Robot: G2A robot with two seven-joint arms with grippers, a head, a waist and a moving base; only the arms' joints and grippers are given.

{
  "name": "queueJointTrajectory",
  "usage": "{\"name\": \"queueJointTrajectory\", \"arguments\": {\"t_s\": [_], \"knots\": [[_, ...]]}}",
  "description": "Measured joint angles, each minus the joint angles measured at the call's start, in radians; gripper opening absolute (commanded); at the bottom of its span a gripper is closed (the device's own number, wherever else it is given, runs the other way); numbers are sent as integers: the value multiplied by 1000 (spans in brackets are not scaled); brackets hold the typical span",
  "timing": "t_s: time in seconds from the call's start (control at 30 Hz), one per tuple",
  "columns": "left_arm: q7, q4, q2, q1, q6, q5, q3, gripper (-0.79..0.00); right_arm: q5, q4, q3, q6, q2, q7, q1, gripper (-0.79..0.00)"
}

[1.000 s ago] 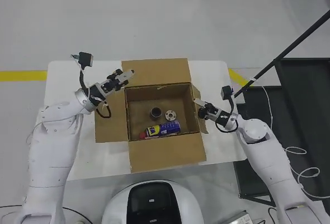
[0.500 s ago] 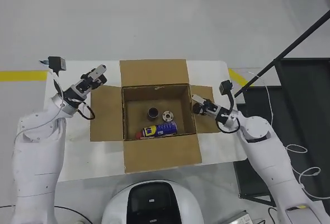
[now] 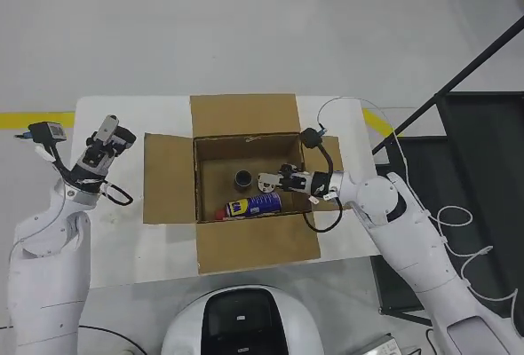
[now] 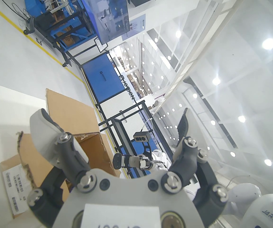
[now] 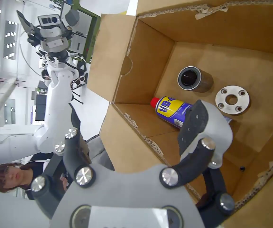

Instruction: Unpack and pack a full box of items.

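In the open box (image 3: 244,114) a spray can (image 3: 255,206) lies at six o'clock (metal tube (image 3: 244,179) near it). The right gripper (image 3: 265,180) hovers over the box's centre, fingers spread; the left gripper (image 3: 109,135), at the box's nine o'clock, is likewise spread.

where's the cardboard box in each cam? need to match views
Top view: open brown cardboard box at mid-table, flaps spread.
Left wrist view: box flaps, just beyond the left claw.
Right wrist view: box interior, seen from over its rim.
Shared landmark: the open left claw, off the box's side flap in every view.
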Motion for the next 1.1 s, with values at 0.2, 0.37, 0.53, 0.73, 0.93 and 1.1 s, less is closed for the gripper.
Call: {"name": "queueJointTrajectory", "arguments": {"t_s": [0.2,0.37,0.53,0.73,0.93,1.1], "knots": [[53,14,7,25,3,-37,-46,0,-99,-3,-51,22,-8,-35,34,0],[114,49,8,18,40,-35,-54,0,-195,-20,-77,28,-11,-77,48,0],[112,49,8,18,40,-36,-53,0,-239,-20,-96,36,-13,-74,56,0],[112,49,8,18,40,-36,-53,0,-238,-20,-96,35,-13,-74,56,0],[112,49,8,18,40,-36,-53,0,-238,-20,-96,35,-13,-74,56,0],[112,49,8,18,40,-36,-53,0,-238,-20,-96,35,-13,-74,56,0]]}}
